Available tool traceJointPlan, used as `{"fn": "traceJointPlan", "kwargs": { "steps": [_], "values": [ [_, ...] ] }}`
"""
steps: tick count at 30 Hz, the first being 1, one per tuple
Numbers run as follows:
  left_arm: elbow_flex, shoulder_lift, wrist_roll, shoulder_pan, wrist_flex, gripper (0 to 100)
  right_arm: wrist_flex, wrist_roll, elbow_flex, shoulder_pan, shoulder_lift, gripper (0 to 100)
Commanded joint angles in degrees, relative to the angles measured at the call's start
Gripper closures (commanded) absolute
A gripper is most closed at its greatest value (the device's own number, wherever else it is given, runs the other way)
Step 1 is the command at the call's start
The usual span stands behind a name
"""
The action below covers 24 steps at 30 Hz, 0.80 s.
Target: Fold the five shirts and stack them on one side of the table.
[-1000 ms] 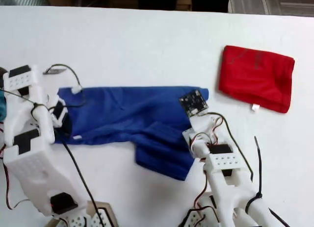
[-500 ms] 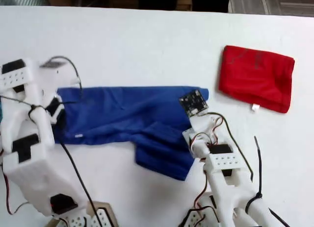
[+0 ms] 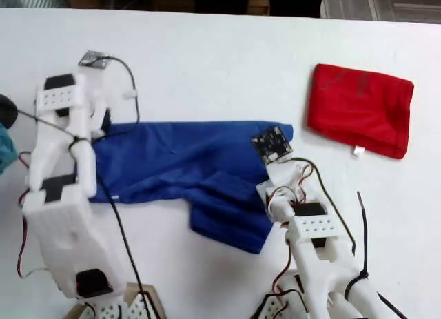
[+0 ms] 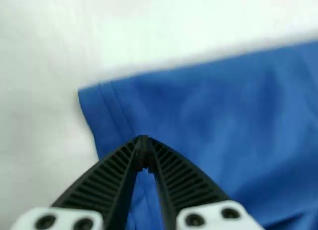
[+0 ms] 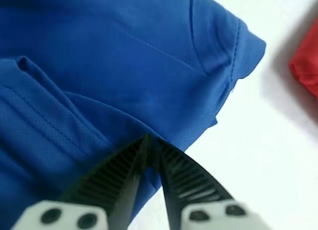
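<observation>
- My left tool [image 4: 143, 151] is closed to a narrow point, its ribbed fingers [image 4: 119, 165] meeting at the tips over the blue shirt [image 3: 186, 164].
- It holds nothing and is over the cloth just inside the hemmed end of the shirt, the end that points to the left edge of the worktop [image 3: 207, 57].
- My right tool [image 5: 149, 144] is also shut tight, its tips nipping the blue shirt at a folded edge.
- That grip sits beside the shirt's other end, close to a stitched sleeve hem, with bare worktop just past it.
- The blue shirt lies stretched in a long band across the middle of the worktop, running from the left side toward the right.
- The cloth is flat on the surface and only part folded. One loose flap hangs out of the band toward the near edge, between my two arms.
- In the high view my left arm stands over the shirt's left end and my right arm over its right end.
- The red shirt [image 3: 360, 119] is folded into a neat rectangle and lies toward the right edge, in the far half of the worktop.
- It is apart from the blue shirt, with a strip of white surface between them.
- A bit of teal cloth [image 3: 5, 148] shows at the left edge of the worktop, beside my left arm; I cannot tell what it is.
</observation>
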Motion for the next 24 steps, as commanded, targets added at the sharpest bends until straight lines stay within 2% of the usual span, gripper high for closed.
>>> {"fn": "traceJointPlan", "kwargs": {
  "steps": [1, 6, 12, 16, 24],
  "values": [
    [-13.76, 7.82, 1.32, 0.35, 2.81, 97, 0.48, -0.18, -0.44, -0.13, -1.80, 97.8],
    [-32.75, 22.59, 1.76, -2.20, 11.60, 97, 15.87, -7.12, -11.25, 3.21, -1.71, 97.8],
    [-56.84, 36.92, 2.64, -4.04, 18.46, 97, 32.48, -7.38, -32.70, 2.51, 2.15, 97.8],
    [-65.89, 42.02, 2.99, -4.13, 19.16, 97, 32.57, -7.38, -41.32, 0.57, 14.02, 97.8],
    [-68.97, 41.32, 2.99, -7.82, 16.35, 97, 32.22, -7.47, -62.77, -2.68, 42.42, 97.8]
  ]
}}
